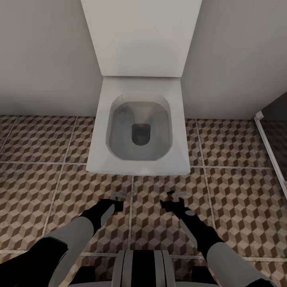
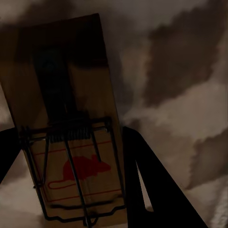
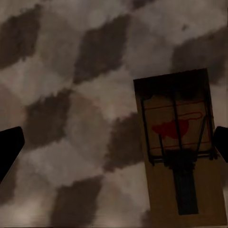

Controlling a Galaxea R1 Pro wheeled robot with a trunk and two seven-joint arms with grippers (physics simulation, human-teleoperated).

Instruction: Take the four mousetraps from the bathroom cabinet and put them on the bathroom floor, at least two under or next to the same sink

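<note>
- white square toilet bowl (image 1: 139, 131) with raised lid stands against the grey wall, on the bathroom floor of cube-patterned brown, beige and white tiles (image 1: 36, 187).
- left gripper (image 1: 119, 196) pinches a small flat brown wooden mousetrap with a red mouse print (image 2: 71, 142) between its dark fingers (image 2: 152, 185), above the tiles.
- right gripper (image 1: 175, 196): a second flat wooden mousetrap (image 3: 178, 147) lies beside one dark fingertip (image 3: 9, 149); whether the pincer grips it, i cannot tell.
</note>
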